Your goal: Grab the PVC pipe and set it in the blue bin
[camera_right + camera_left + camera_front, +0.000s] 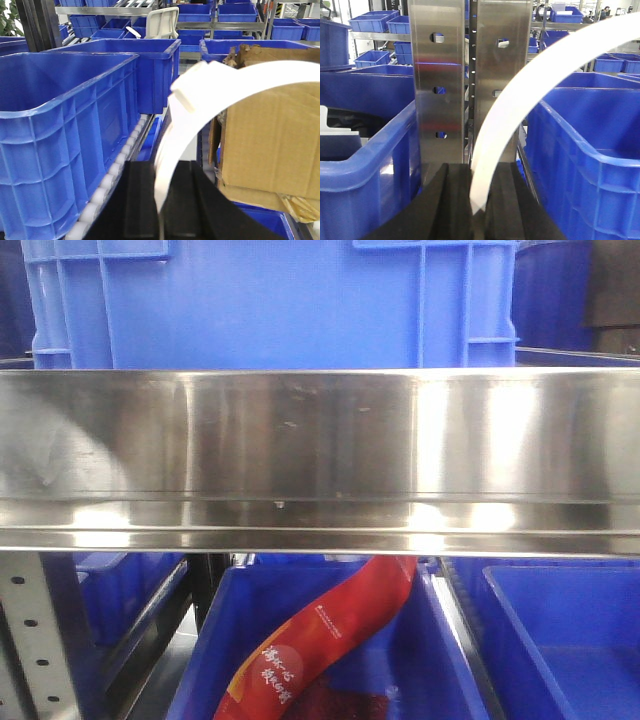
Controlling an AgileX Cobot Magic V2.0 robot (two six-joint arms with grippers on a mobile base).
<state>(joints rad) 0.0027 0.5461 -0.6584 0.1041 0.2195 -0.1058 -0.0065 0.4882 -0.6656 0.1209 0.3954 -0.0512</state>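
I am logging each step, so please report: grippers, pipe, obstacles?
Left gripper shut on pipe. Right gripper shut on pipe too; one pipe or two, cannot tell. Steel post ahead of left; cardboard box beside right.

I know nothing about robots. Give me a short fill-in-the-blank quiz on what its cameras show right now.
1. The bent pipe pinched in the left gripper is ____ in colour.
2. To the right of the right gripper sits a torn box made of ____.
3. In the front view, the long packet lying in the lower bin is ____ in colour.

Missing words: white; cardboard; red.
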